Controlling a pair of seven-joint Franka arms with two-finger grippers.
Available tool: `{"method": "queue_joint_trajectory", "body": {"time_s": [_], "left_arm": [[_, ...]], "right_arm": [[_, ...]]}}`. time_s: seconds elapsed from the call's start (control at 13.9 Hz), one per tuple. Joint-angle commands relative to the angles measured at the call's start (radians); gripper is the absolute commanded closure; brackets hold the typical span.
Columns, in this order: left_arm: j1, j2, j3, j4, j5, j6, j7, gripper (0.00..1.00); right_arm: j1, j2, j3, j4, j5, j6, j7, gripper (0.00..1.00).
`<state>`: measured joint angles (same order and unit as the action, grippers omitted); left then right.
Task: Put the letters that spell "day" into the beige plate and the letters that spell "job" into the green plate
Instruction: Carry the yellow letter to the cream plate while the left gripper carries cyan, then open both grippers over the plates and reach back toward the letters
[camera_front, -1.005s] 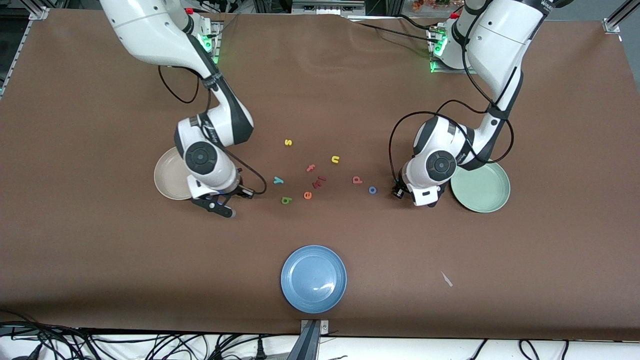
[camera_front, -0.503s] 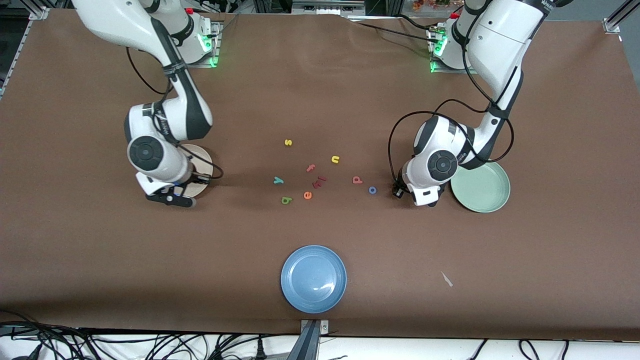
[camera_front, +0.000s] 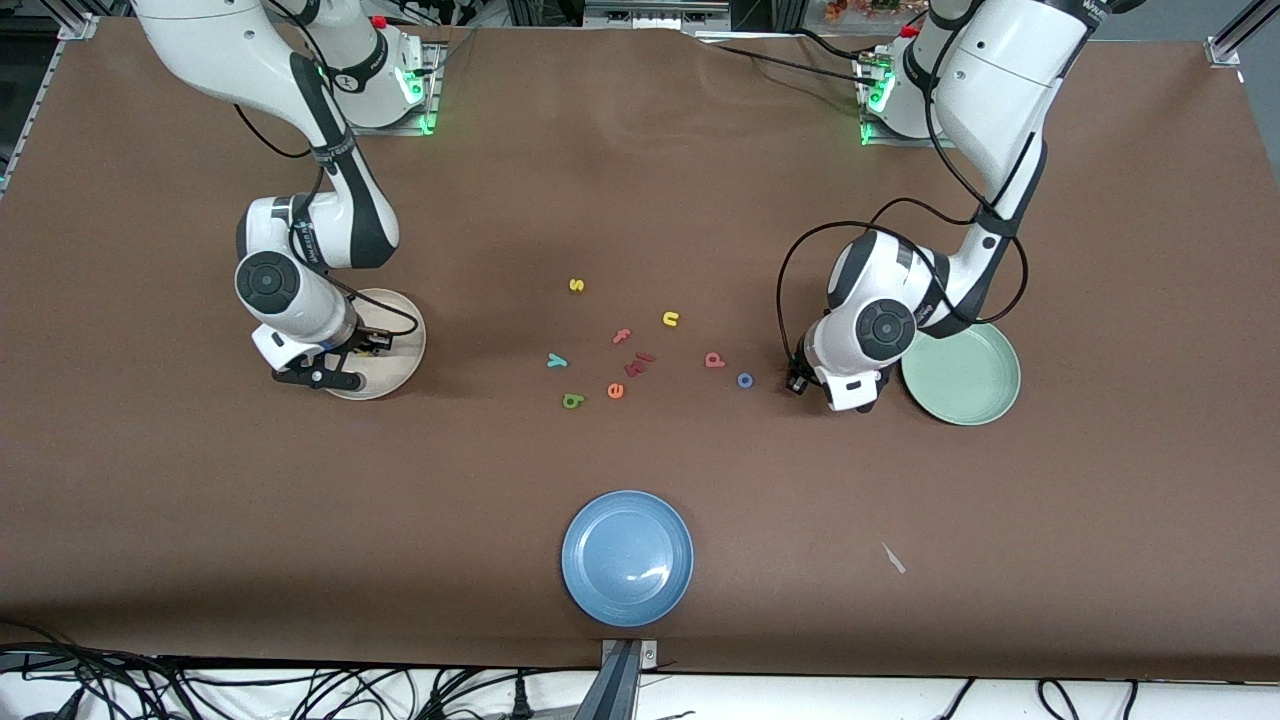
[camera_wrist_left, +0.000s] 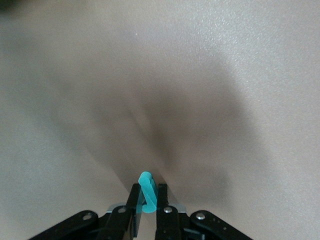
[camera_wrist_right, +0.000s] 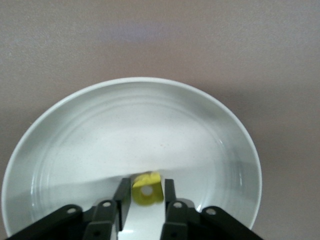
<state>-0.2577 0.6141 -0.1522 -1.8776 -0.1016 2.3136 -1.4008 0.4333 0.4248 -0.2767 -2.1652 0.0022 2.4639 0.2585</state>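
Left fingers (camera_wrist_left: 134, 201), j (camera_wrist_left: 147, 192) beside green plate (camera_front: 975, 385)

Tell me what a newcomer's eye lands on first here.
First, the two white arms hunched low: the right gripper over the beige plate with a yellow d between its fingers, and the left gripper shut on a teal j beside the green plate. Then the scatter of small coloured letters mid-table, and the blue plate nearest the front camera.
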Motion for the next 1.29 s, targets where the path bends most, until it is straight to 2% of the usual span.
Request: {"method": "queue_joint_trajectory", "body": {"time_s": [0.0,0.07,0.22,0.36,0.57,0.65,0.86,1.08,1.22], "left_arm": [[0.005,-0.020,0.000,-0.034,-0.020,-0.003,0.042,1.00],[0.006,-0.045,0.000,-0.031,-0.014,-0.013,0.096,1.00],[0.026,-0.112,0.002,-0.029,-0.013,-0.037,0.210,1.00],[0.069,-0.177,0.000,-0.020,-0.015,-0.147,0.345,1.00],[0.179,-0.258,0.000,-0.020,-0.015,-0.320,0.640,1.00],[0.213,-0.261,0.003,-0.021,-0.013,-0.360,0.757,1.00],[0.328,-0.234,0.005,-0.032,0.011,-0.373,1.070,1.00],[0.386,-0.162,0.003,-0.026,0.146,-0.337,1.192,1.00],[0.455,-0.116,0.003,-0.026,0.190,-0.252,1.275,1.00]], "right_arm": [[-0.001,-0.046,-0.003,-0.010,0.009,-0.020,-0.016,0.00],[-0.001,-0.052,0.001,0.014,0.018,-0.060,-0.015,0.00],[0.005,-0.052,0.013,0.101,0.089,-0.179,0.016,0.00],[0.019,-0.041,0.043,0.194,0.133,-0.278,0.114,0.00],[0.062,-0.002,0.088,0.260,0.143,-0.261,0.397,0.00],[0.079,0.023,0.108,0.284,0.148,-0.260,0.489,0.00],[0.142,0.089,0.143,0.329,0.147,-0.177,0.747,0.00],[0.215,0.166,0.146,0.346,0.147,-0.057,0.918,0.00],[0.220,0.202,0.148,0.363,0.148,-0.005,0.990,0.00]]}}
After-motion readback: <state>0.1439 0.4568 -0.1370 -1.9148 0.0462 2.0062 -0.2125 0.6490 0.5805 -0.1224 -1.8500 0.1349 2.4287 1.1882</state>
